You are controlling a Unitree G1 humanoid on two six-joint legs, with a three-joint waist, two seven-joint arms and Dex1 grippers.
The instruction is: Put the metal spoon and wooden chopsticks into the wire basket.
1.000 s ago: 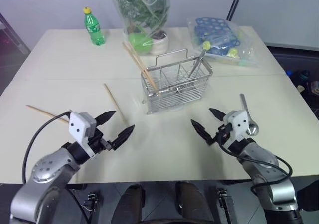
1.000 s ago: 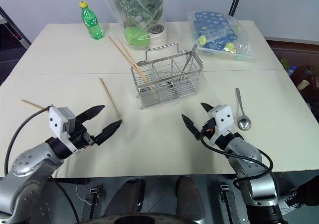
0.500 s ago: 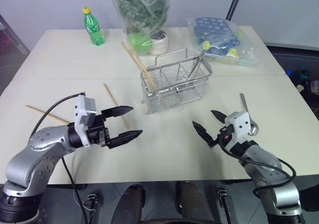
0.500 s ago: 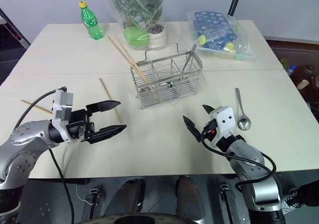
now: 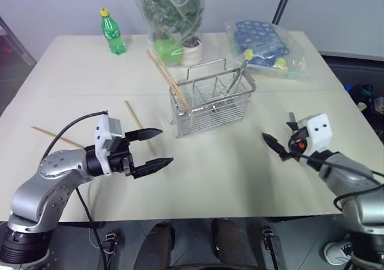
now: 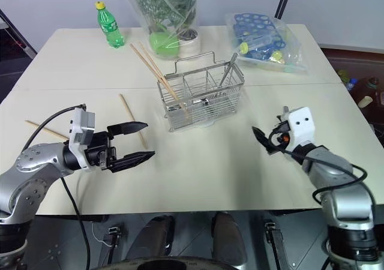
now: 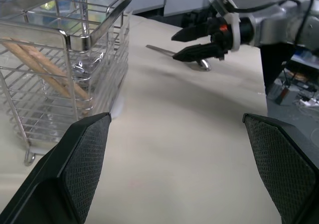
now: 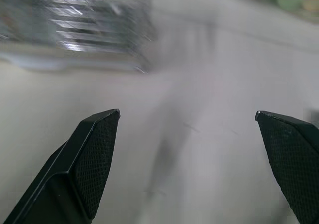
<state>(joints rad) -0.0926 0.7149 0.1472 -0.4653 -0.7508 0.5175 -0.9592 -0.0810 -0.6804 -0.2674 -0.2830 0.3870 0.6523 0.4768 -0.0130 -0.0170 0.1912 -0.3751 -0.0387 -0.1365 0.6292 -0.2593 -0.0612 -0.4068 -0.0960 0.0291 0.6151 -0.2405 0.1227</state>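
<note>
The wire basket (image 5: 211, 99) stands mid-table with two wooden chopsticks (image 5: 166, 73) leaning out of its left side. One more chopstick (image 5: 137, 121) lies on the table left of the basket, and another (image 5: 55, 137) lies further left. The metal spoon (image 7: 163, 50) lies flat on the table to the right of the basket. My right gripper (image 5: 277, 133) hovers open right by the spoon, hiding most of it from the head views. My left gripper (image 5: 165, 145) is open and empty, held level above the table near the closer loose chopstick and pointing right.
A metal utensil stands in the basket. At the back are a green bottle (image 5: 112, 32), a bagged plant (image 5: 174, 18) and a plastic bag of blue items (image 5: 264, 47). The table's near edge (image 5: 198, 213) runs just below both grippers.
My right gripper swung to the right, closer to the spoon. My left gripper turned to point more to the right while staying in place.
</note>
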